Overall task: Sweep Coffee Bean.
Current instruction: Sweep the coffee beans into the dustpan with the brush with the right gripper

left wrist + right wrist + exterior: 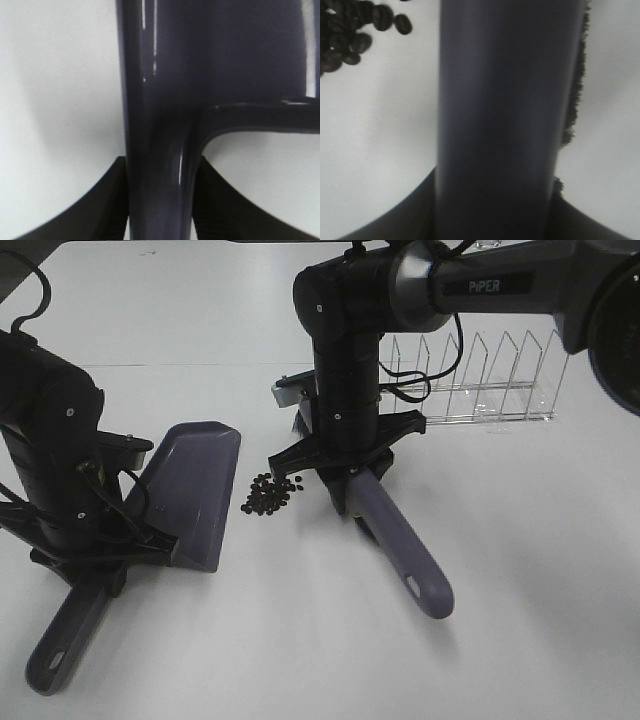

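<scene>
Two grippers are clamped tight, each on a handle. The left gripper (pixel 160 220) pinches the dustpan (pixel 195 490) by its handle, and the right gripper (pixel 495 220) grips the brush (pixel 405 550) handle. The coffee bean (pixel 272 493) cluster lies on the table (pixel 300 640), between the dustpan's long edge and the right gripper, near both. Bristles (pixel 575 90) show beside the handle, apparently on the side away from the beans, though blur leaves that uncertain. A wire rack (pixel 480 380) stands well apart.
</scene>
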Controlling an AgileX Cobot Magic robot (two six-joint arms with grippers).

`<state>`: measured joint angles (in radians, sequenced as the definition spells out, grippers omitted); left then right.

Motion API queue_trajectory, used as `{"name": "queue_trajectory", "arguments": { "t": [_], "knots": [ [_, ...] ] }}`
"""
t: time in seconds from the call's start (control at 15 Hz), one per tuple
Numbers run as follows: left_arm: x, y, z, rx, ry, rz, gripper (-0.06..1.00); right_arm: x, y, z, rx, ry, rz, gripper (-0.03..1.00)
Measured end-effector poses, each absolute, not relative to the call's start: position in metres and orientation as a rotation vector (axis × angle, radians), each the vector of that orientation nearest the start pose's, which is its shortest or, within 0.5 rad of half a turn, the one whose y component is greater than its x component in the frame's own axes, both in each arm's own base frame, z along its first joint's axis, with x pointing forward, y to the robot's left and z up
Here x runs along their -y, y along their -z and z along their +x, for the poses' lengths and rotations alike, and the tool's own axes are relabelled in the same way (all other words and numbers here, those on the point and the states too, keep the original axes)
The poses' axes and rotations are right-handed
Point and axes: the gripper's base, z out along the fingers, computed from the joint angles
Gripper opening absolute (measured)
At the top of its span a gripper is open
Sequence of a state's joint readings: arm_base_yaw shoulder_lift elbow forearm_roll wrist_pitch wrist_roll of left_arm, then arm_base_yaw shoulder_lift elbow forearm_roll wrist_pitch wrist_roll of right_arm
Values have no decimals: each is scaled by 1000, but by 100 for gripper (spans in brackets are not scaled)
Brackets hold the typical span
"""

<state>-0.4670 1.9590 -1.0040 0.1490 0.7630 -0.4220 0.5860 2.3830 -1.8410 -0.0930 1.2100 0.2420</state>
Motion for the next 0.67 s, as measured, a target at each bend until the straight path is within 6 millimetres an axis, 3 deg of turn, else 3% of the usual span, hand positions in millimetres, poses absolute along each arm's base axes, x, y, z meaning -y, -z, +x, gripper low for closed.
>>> {"name": "queue_trajectory", "arguments": {
  "t": [0.27,0.53,0.67],
  "knots": [
    [134,-102,287,-3135,-181,253,33,-275,-100,390,-3209,-169,-466,29],
    [134,-102,287,-3133,-179,259,33,-306,-94,391,-3231,-652,-253,29],
    [134,-102,287,-3132,-181,261,33,-313,-95,391,-3209,-777,-211,29]
  ]
}}
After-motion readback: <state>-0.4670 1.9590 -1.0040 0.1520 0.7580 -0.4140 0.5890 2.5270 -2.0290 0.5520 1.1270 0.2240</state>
